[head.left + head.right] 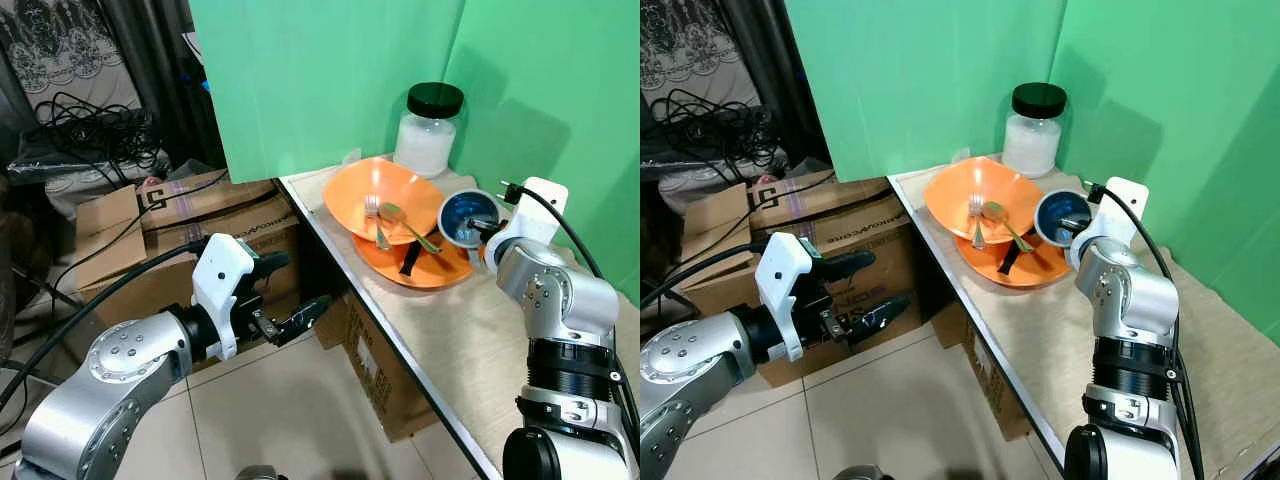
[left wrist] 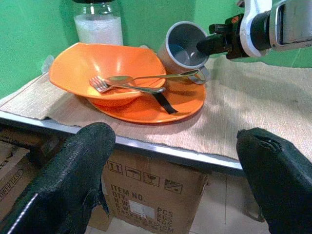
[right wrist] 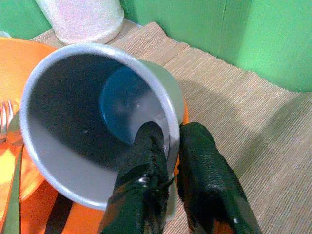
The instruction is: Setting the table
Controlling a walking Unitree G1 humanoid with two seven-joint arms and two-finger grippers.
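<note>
At the centre right of the left eye view, the right gripper (image 3: 165,146) has its fingers clenched on the rim of the mug (image 3: 92,117), a stiff, likely light and slippery thing best pinched at the wall, while the left gripper (image 2: 170,170) hangs released.

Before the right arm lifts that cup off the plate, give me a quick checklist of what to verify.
1. Right gripper pinching the cup wall, one finger inside, one outside: ok.
2. Cup upright: not ok, it is tilted, leaning on the orange plate.
3. Cup empty: ok.
4. Spoon free of the cup: cannot tell, its handle end lies right by it.
5. Left gripper away from the table, fingers open: ok.
6. Jar out of the way: ok.
</note>
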